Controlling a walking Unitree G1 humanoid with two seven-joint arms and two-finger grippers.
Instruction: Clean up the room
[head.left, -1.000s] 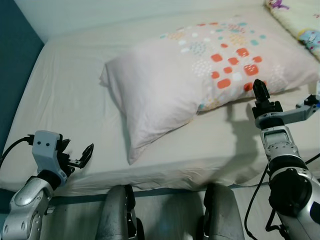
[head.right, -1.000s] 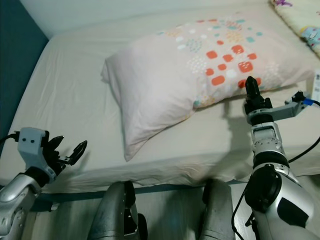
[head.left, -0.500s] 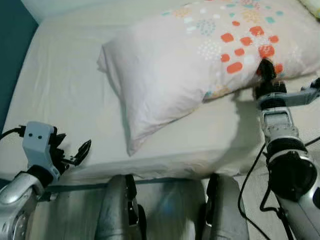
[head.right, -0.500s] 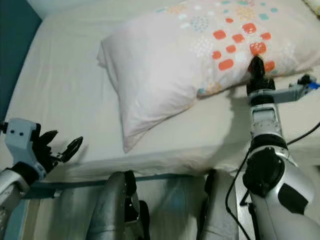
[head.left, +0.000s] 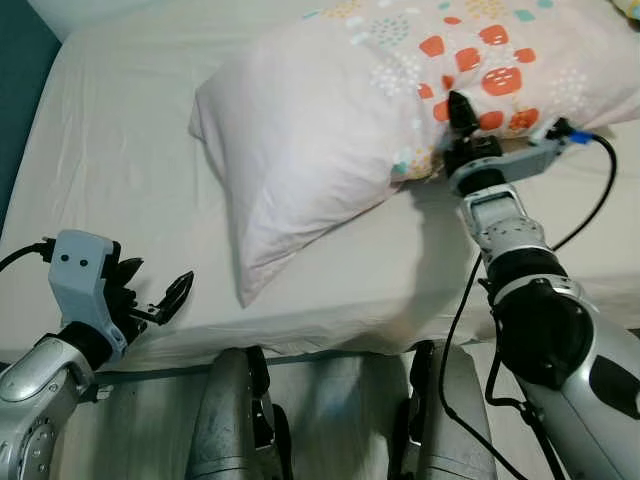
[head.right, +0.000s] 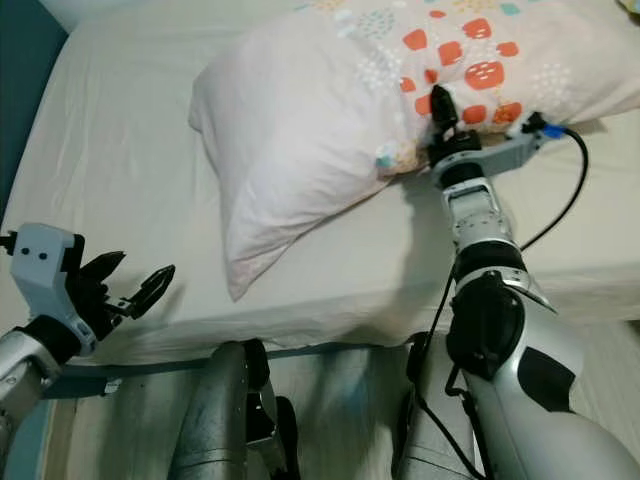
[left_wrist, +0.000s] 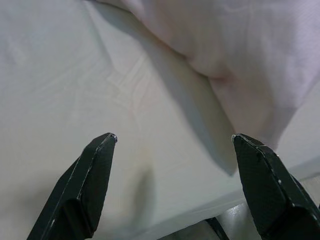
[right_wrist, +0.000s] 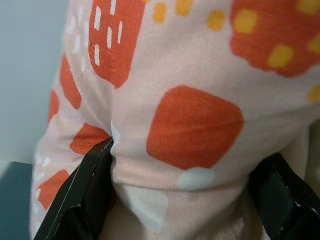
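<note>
Pale pink cotton with orange and teal squares: the pillow (head.left: 400, 110) lies askew across the cream bed (head.left: 110, 170), one corner pointing toward the mattress's near edge and its patterned end toward the robot's right. The right tool (head.left: 458, 108) is now pressed into that patterned end; a second ago its tips were already against the fabric there, and since then the arm has reached forward until the fabric swallowed the tips. In the right wrist view the cloth bulges between the two black fingers (right_wrist: 85, 195), which stand spread on either side of a fold (the print bunches there, so the fingers are touching the cover). They have not pressed together on it, so I judge this as the reach finished and the pinch still to come.

The left tool (head.left: 150, 300) hovers over the bed's near edge on the robot's left, well apart from the pillow's corner, fingers spread and holding nothing, much as it did a second ago.

For tidying the room this means the pillow is about to be taken: the next move calls for closing on the fold and then lifting or dragging it straight. A thin pinch of slack cover may slip out, so a deeper bite would be safer.
</note>
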